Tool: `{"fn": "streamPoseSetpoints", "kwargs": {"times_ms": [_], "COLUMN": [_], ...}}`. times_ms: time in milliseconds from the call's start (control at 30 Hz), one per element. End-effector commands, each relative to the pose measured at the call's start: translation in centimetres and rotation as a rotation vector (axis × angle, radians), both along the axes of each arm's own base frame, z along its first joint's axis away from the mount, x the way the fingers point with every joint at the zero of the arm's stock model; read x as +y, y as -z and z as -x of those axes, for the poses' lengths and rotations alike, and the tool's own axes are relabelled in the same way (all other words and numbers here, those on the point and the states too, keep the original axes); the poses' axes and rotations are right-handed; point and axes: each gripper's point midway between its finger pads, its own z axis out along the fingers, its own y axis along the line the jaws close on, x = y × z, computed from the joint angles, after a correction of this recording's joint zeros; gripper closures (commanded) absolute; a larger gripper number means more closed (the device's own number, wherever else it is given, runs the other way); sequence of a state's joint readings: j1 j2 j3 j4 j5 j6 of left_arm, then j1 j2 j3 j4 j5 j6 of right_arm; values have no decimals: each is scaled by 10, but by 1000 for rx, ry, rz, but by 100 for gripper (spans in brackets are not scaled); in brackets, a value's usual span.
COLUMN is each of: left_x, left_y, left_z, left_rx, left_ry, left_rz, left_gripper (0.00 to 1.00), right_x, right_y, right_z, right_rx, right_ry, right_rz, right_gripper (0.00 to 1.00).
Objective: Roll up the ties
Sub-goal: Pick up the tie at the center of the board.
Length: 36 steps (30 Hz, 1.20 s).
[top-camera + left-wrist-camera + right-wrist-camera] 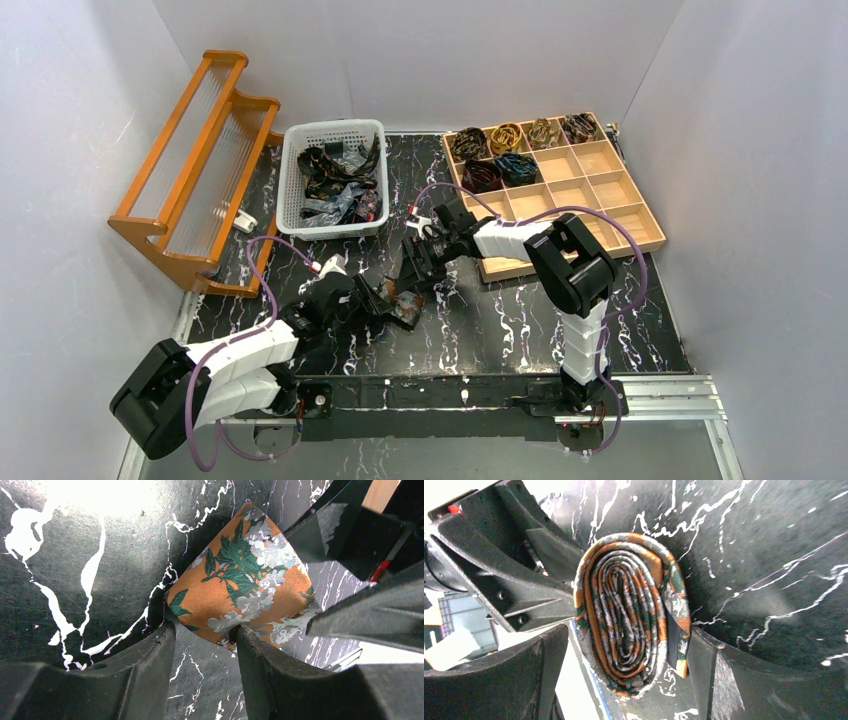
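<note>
Right wrist view: orange floral tie (629,615), a flattened oval coil, on the marbled table (774,555), straddled by the released right gripper (626,640); left gripper (204,630) closing on it. Basket (290,190) holds loose ties (335,178).

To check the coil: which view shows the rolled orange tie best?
Right wrist: the rolled orange tie shows its spiral end-on. Left wrist shows only its flowered face; top external, a small patch.

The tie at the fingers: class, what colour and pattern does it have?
Orange tie with green leaves and grey-white flowers, clearest in the left wrist view.
</note>
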<state>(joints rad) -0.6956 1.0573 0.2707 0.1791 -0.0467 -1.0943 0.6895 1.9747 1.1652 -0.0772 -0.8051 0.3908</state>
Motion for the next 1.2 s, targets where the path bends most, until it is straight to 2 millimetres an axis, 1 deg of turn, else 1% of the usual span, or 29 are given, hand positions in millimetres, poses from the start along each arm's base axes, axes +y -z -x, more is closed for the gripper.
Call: {"fn": "streamPoseSetpoints", "kwargs": {"times_ms": [0,167,233,367,500,733,833,867,933,1033,1167], "left_x": [17,17,20,24,25,28,28,28,29,32,33], "left_y": [18,21,24,26,25,28,27,27,27,29,30], "left_z": [5,8,10,13,13,13,14,14,15,16,17], "left_rx": [39,49,55,59,50,58,55,54,53,52,52], "left_ry": [-32,-27,-35,-58,-71,-86,-87,-88,-93,-109,-118], "left_rz": [-82,-84,-85,-77,-69,-71,-66,-64,-61,-55,-51], "left_gripper": [55,57,58,59,61,65,68,69,72,75,77], "right_x": [3,12,15,18,19,31,34,34,36,39,43], "right_y": [-17,-27,-27,-21,-16,-9,-4,-2,-4,-8,-8], "right_z": [25,32,33,36,37,45,49,51,51,48,48], "right_rx": [68,104,118,133,144,159,165,168,175,178,203], "right_ry": [-60,-74,-70,-44,-31,-4,3,10,22,48,68], "right_rz": [-66,-100,-94,-58,-37,-29,-24,-20,-34,-47,-51], "right_gripper": [7,6,6,7,7,6,11,14,19,28,27]}}
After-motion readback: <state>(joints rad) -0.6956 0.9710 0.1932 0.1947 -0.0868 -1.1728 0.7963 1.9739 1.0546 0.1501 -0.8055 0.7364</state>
